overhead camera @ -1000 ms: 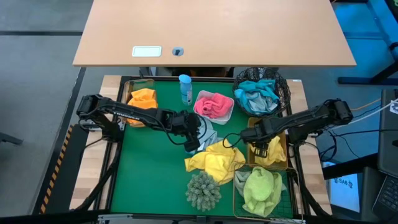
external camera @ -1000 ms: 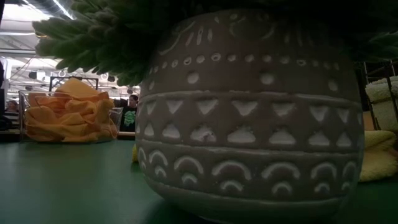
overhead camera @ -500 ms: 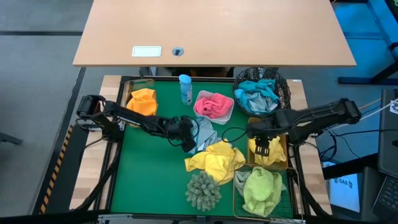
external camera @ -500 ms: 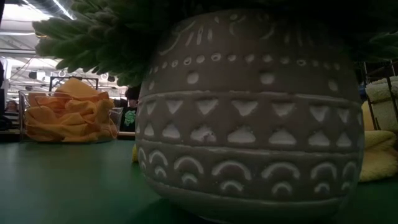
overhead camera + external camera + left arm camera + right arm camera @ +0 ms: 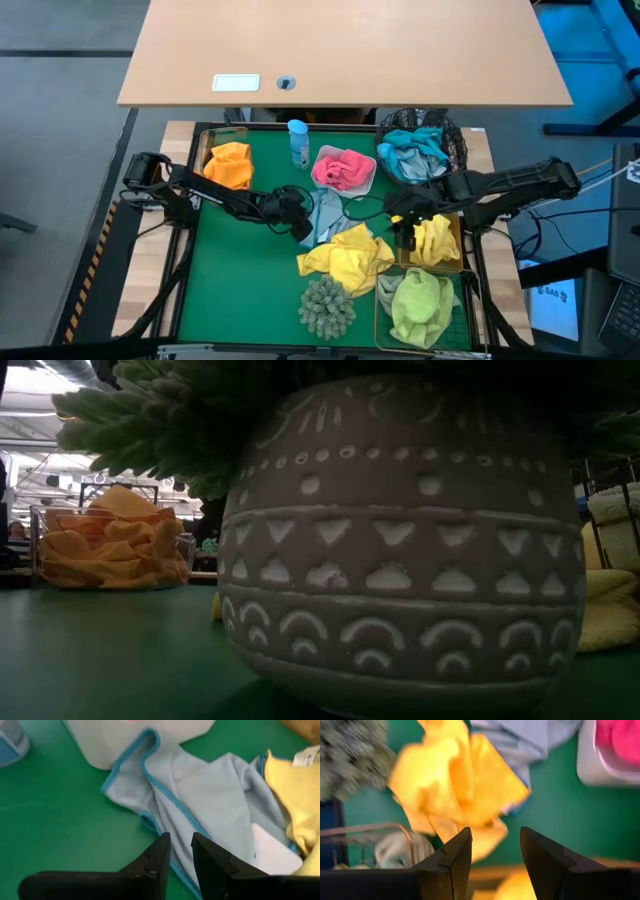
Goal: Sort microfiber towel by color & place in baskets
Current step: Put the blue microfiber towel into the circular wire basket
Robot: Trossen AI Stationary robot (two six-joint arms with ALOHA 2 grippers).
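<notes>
Since a second ago our right gripper [image 5: 404, 232] has swung off the gold basket [image 5: 459, 262] toward mid-table, fingers apart, empty; the yellow towel [image 5: 345, 256] lies just ahead, nearer it. Left gripper [image 5: 180, 851], nearly closed, hovers just over the grey towel [image 5: 210, 795]

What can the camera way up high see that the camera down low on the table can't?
Only the high view shows both arms, the left gripper at a grey towel, the right gripper open, and the pink towel.

Only the low view shows the patterned pot.

Both show the orange towels and the green mat.
</notes>
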